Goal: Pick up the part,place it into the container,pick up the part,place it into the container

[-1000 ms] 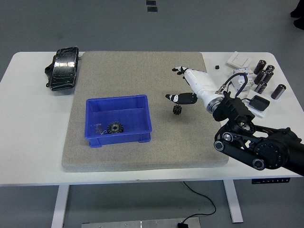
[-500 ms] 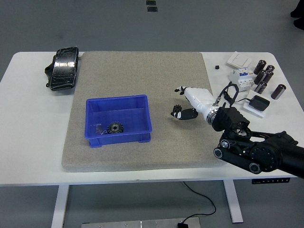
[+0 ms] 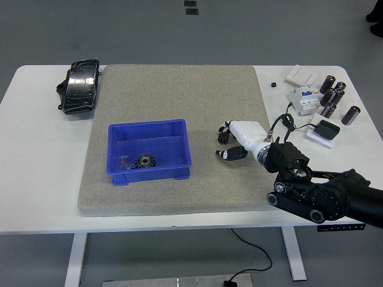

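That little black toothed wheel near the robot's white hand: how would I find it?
Start at the grey felt mat, then the blue plastic bin. Right of the bin, the small black gear lies on the mat at the white right hand. Its twin lies inside the bin.

White table (image 3: 36, 197) w/ rounded corners, standing on white legs (image 3: 75, 260) over a plain dark grey floor (image 3: 149, 30). A cross-bar base plate (image 3: 179, 281) shows btwn the legs at bottom edge. Black cable (image 3: 254, 251) hangs from under the table's near edge, loops down to a plug on the floor. Two small dark rectangles (image 3: 191, 7) on the floor beyond the far side, top centre. Light is even, soft, no hard shadows. No walls or windows in view.
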You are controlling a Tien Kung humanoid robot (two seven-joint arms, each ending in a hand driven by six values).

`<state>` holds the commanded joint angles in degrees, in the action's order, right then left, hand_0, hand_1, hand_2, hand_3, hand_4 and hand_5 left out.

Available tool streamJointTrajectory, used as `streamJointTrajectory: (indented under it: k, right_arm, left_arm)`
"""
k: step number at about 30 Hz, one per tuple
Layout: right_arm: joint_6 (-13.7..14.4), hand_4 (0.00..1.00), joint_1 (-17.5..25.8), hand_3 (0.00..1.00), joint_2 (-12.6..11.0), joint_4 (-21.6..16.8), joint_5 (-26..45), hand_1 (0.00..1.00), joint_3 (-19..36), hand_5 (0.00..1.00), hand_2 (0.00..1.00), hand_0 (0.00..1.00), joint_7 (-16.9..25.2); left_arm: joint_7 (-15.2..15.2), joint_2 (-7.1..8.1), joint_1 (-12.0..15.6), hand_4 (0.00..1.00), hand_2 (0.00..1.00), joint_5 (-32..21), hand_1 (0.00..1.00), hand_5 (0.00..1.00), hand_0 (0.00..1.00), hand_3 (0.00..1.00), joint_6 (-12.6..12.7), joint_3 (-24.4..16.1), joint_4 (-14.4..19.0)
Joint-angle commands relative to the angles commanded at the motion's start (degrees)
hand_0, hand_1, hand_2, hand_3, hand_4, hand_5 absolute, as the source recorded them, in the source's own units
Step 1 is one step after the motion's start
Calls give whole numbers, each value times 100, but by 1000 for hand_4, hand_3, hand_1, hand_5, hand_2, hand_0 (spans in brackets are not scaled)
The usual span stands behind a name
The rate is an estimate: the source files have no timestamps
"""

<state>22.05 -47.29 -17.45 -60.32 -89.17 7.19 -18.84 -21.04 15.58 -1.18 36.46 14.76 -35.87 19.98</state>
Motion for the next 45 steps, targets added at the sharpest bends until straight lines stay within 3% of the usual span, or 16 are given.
streamJointTrajectory:
  k: [13, 14, 19, 20, 36, 40, 45]
  right_arm:
    - [152, 731, -22, 692, 31, 17, 22, 542, -113, 311, 625, 406, 33]
    - [167, 482, -21, 687, 31, 17, 14, 509, -126, 208, 539, 370, 32]
    - [197, 482, -10, 687, 31, 24, 15, 509, -164, 208, 539, 370, 35]
    - [201, 447, -8, 665, 31, 26, 18, 518, -168, 25, 482, 415, 38]
    - [309, 424, 30, 671, 12, 13, 67, 526, -129, 2, 467, 434, 116]
    - [340, 425, 74, 674, -65, -159, -57, 528, 64, 2, 462, 432, 96]
    - [410, 429, 194, 675, -247, -787, -486, 528, 658, 2, 461, 433, -36]
  left_arm:
    - [-4, -13, 36, 492, 578, -22, 661, 368, 676, 559, 18, 28, 12]
    - [6, -13, 34, 492, 579, -34, 662, 368, 677, 562, 17, 36, 10]
    - [17, -14, 32, 492, 579, -44, 662, 368, 677, 562, 19, 41, 8]
    - [20, -15, 33, 494, 580, -49, 661, 372, 676, 562, 19, 45, 8]
    - [51, -12, 43, 498, 581, -101, 662, 378, 677, 563, 42, 71, 10]
    - [58, -17, 43, 503, 582, -109, 662, 384, 677, 563, 50, 70, 8]
    - [57, -24, 54, 504, 584, -119, 662, 393, 677, 564, 57, 75, 8]
